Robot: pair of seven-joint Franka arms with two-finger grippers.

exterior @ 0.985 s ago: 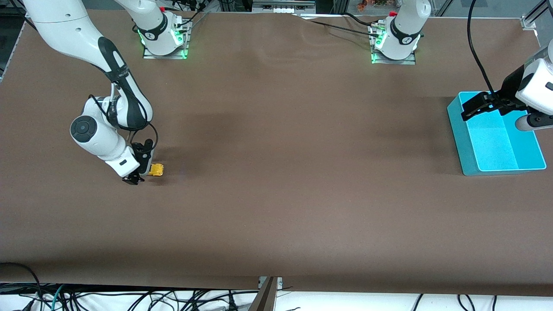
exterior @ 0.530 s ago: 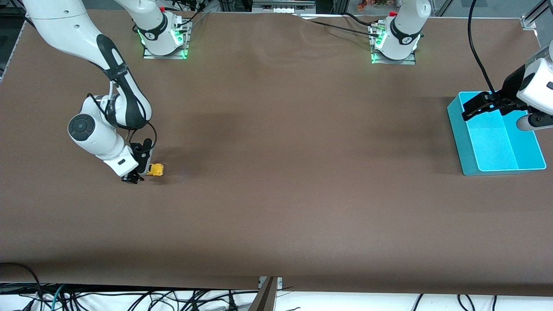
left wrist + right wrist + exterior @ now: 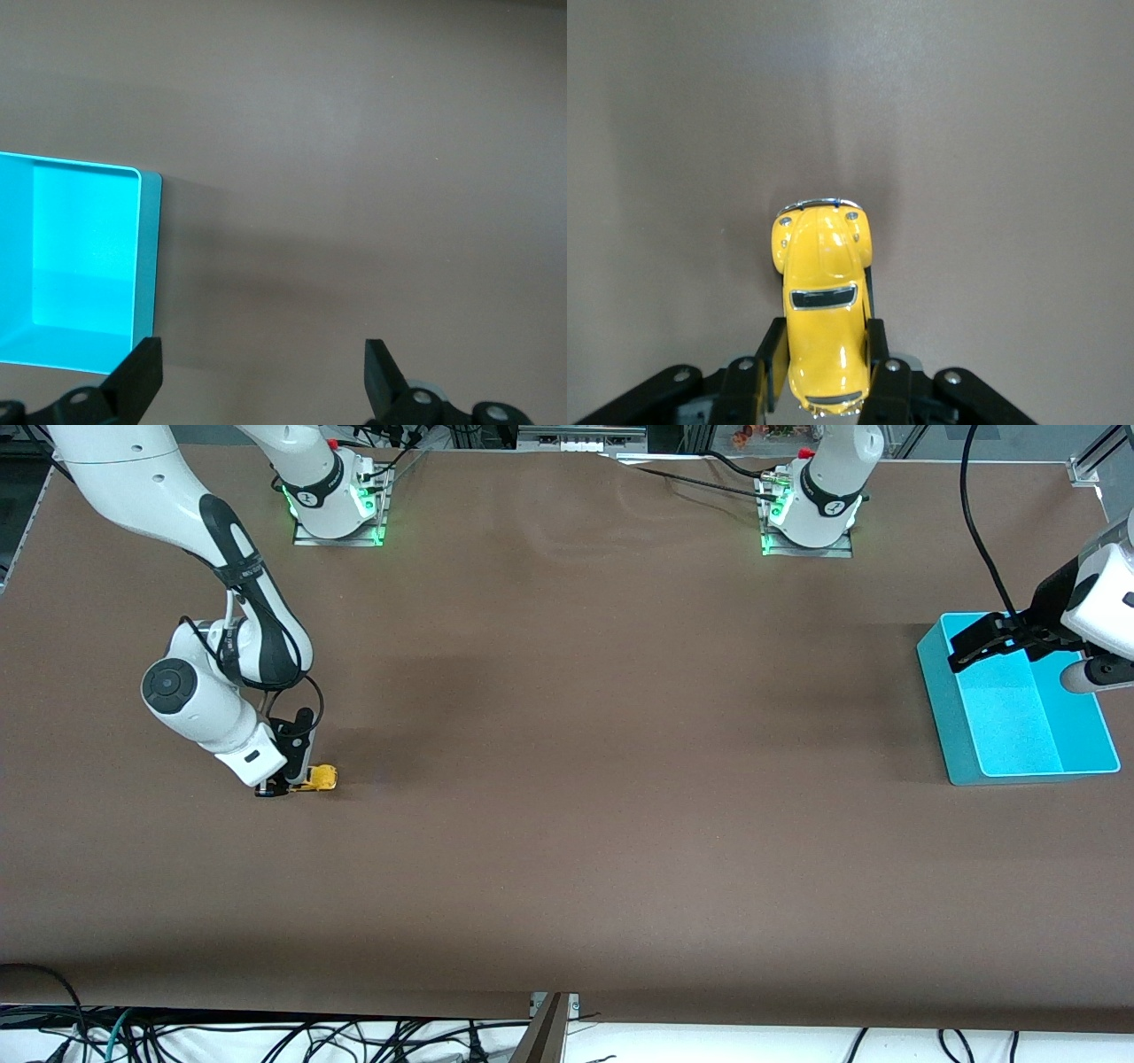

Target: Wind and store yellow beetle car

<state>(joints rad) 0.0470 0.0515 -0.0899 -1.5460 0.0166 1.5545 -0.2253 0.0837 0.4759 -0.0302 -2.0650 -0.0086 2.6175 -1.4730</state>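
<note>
Since a second ago we see the right gripper has closed on the tiny bright yellow beetle-shaped toy car, staying low over the brown table covering. In the right wrist view the right gripper is clamped on the yellow beetle car: its two dark fingers press against the car's flanks at the rear half of the body, while the rounded nose with its chrome bumper and small headlamps sticks out past the fingertips. We cannot tell whether the wheels are resting on the covering or hang just above it. The car lies toward the right arm's end of the table, well apart from the open turquoise plastic bin that stands toward the left arm's end. The left arm waits there, its left gripper hanging over the bin's rim on the side toward the table's middle. In the left wrist view the left gripper has its black fingertips spread wide with nothing between them, the turquoise bin partly below it and bare brown covering under the rest.
</note>
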